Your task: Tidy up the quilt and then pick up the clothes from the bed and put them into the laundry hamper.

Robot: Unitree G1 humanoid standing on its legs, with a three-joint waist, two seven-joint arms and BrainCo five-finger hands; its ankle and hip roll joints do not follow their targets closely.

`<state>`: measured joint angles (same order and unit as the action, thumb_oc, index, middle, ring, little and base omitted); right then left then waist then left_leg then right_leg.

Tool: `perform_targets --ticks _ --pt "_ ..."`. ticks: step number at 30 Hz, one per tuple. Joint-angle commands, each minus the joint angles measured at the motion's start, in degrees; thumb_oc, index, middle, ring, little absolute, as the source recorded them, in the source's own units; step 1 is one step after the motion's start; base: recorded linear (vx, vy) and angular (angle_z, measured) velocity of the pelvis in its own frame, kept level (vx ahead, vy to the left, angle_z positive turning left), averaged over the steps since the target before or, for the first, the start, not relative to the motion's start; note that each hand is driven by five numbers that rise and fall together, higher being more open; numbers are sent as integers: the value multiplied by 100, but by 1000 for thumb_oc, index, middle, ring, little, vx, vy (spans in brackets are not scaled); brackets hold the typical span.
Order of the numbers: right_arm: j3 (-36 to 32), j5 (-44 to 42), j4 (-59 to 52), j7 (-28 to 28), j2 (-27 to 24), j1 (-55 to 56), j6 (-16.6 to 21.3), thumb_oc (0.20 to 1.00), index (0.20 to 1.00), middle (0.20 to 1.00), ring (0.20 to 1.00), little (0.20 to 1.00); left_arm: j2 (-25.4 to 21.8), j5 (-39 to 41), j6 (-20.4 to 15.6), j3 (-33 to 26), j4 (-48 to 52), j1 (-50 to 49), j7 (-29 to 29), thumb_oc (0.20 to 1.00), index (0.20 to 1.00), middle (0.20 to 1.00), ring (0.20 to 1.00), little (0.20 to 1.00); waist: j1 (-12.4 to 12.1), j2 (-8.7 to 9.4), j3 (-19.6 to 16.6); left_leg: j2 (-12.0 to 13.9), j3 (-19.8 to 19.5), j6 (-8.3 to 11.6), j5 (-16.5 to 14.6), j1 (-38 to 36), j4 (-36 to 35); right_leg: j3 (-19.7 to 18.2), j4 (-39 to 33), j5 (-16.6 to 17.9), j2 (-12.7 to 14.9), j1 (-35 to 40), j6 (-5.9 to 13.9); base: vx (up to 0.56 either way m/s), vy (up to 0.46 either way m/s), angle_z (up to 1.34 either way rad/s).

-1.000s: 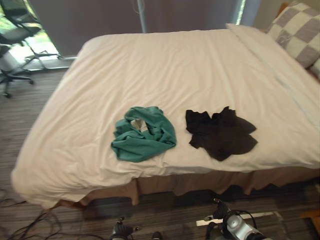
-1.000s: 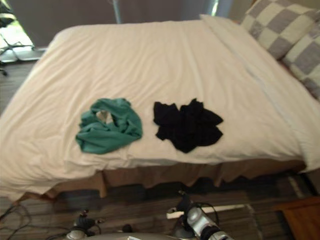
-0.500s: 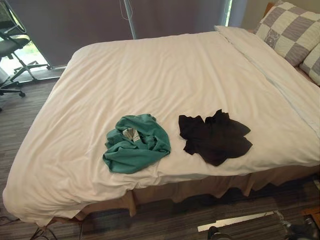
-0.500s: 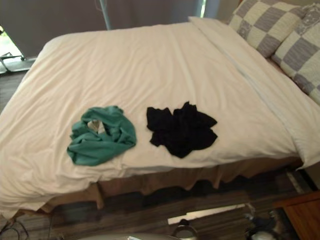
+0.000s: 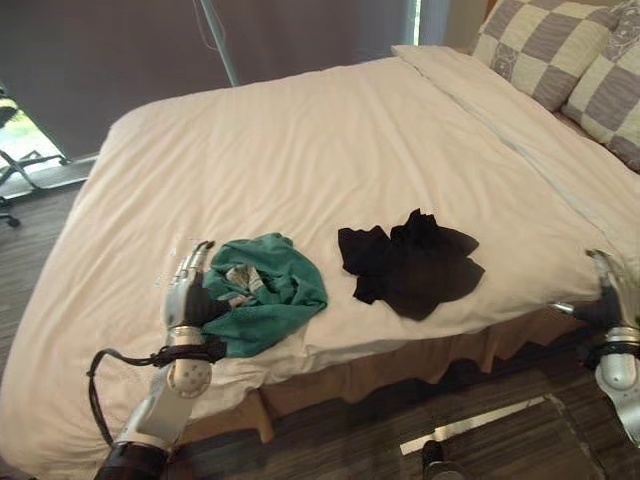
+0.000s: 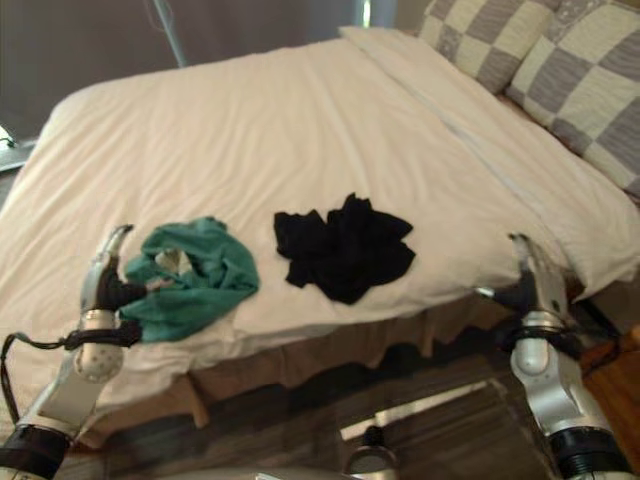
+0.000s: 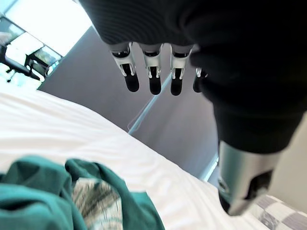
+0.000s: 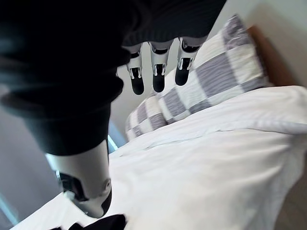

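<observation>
A white quilt (image 5: pixel 330 150) lies spread smooth over the bed. On it near the front edge sit a crumpled green garment (image 5: pixel 268 290) and, to its right, a crumpled black garment (image 5: pixel 410 262). My left hand (image 5: pixel 188 295) is raised just left of the green garment (image 7: pixel 53 196), fingers straight and open, holding nothing. My right hand (image 6: pixel 530 285) is up at the bed's front right corner, beside the quilt's edge, also open and empty; its wrist view looks along the quilt (image 8: pixel 206 167).
Grey-and-cream checked pillows (image 5: pixel 555 50) lean at the head of the bed on the right. A dark curtain (image 5: pixel 130 50) hangs behind the bed. Wood-look floor (image 5: pixel 400 420) runs along the bed's front.
The camera has shifted right. Both hands have risen into view: the left beside the green garment, the right at the bed's front right corner.
</observation>
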<state>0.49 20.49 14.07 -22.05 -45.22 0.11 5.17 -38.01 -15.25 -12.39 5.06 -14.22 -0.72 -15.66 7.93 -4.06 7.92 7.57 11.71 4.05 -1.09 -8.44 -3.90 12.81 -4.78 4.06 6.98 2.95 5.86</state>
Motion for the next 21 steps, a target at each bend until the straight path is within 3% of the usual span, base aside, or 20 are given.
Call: perform_targets --ticks 1,3,6,7,13,21 --pt "-5 320 -533 109 -307 -514 241 1000 1000 1000 1000 1000 -860 398 -48 -799 -226 76 124 1000 1000 1000 1000 1000 -106 446 -123 273 1 412 71 3 37 -47 63 -273 594 200 511 0 0 0" --pt "-46 481 -872 146 -430 -513 260 1000 1000 1000 1000 1000 -825 -235 208 -816 557 -214 230 1000 1000 1000 1000 1000 -181 474 12 268 -35 410 84 111 47 -22 67 -269 597 129 515 -15 -12 5" --pt "12 440 -1000 205 -453 -671 253 1000 1000 1000 1000 1000 -927 -711 336 -836 529 -103 111 1000 1000 1000 1000 1000 -191 507 141 277 -71 418 114 272 71 -17 93 -243 609 -13 525 -118 -24 8" --pt "106 422 -1061 208 -569 -911 268 1000 1000 1000 1000 1000 -1031 -1006 494 -756 428 202 -16 1000 1000 1000 1000 1000 -191 538 396 290 -103 424 167 519 133 -50 171 -212 611 -269 528 -293 -22 8" --pt "181 278 -1207 188 -671 -1454 318 1000 1000 1000 1000 1000 -1421 -1619 877 -555 198 1154 -128 1000 1000 1000 1000 1000 -205 626 1023 419 -173 468 394 1487 402 -63 522 -97 681 -1253 501 -230 -19 6" --pt "393 245 -1482 201 -639 -2045 457 1000 1000 1000 1000 1000 -1645 -1814 775 -438 449 1690 -79 1000 1000 1000 1000 1000 -246 690 1313 604 -126 658 722 2213 403 -16 645 34 766 -1997 515 -107 -27 0"
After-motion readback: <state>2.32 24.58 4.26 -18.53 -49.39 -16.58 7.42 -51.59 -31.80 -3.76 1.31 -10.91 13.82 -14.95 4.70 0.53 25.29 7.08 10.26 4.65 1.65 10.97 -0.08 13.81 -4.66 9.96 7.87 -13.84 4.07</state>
